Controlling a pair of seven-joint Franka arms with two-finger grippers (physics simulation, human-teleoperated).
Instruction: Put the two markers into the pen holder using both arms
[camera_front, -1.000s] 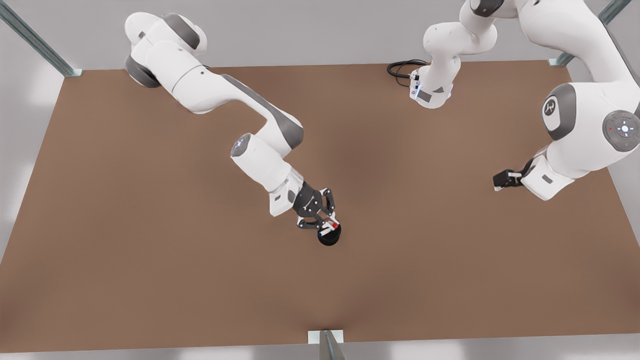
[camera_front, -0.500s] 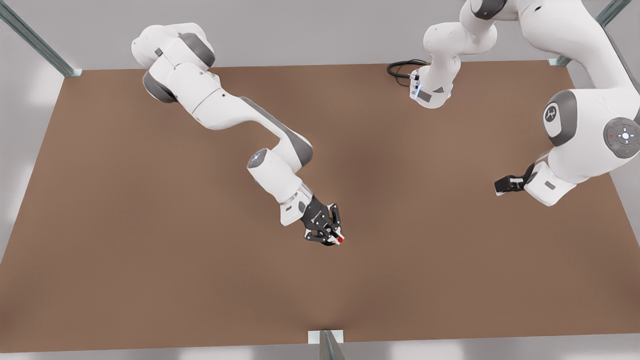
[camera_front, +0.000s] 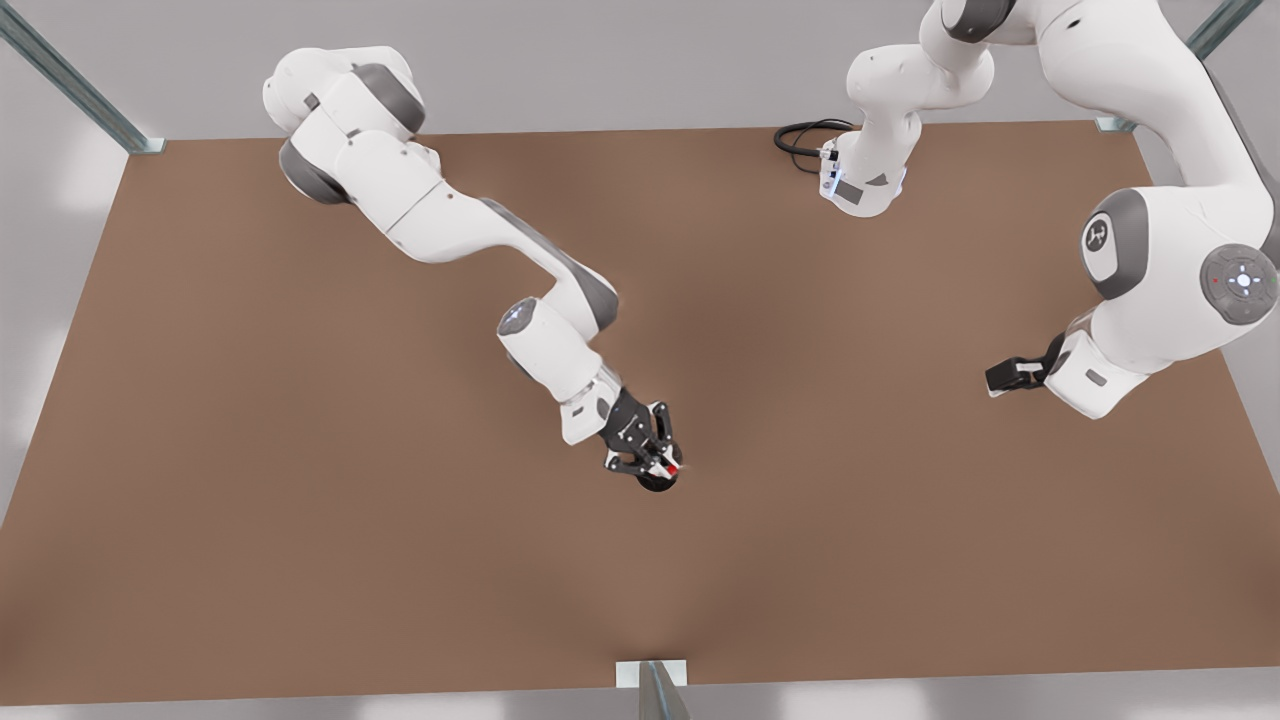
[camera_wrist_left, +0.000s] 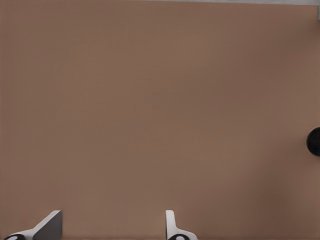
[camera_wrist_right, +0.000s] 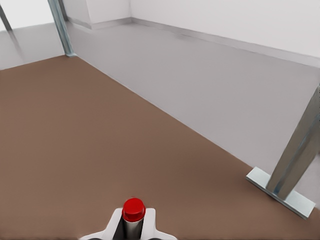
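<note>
Right wrist view shows the right gripper (camera_wrist_right: 133, 227) with its fingers clamped on the red-capped marker (camera_wrist_right: 133, 210), red end up. Front view places that gripper (camera_front: 655, 468) directly over the black pen holder (camera_front: 655, 484) near mid-tabletop (camera_front: 300, 550). Farther off, at the front view's right, the left gripper (camera_front: 1003, 377) waits above bare tabletop, fingers (camera_wrist_left: 50, 225) spread open, empty.

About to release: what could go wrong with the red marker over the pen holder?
1. The right gripper, jaws shut on the red marker, hides most of the pen holder, so alignment is unsure and the marker may drop outside.
2. The marker looks tilted and could catch the rim.
The left gripper waits aside, open.
</note>
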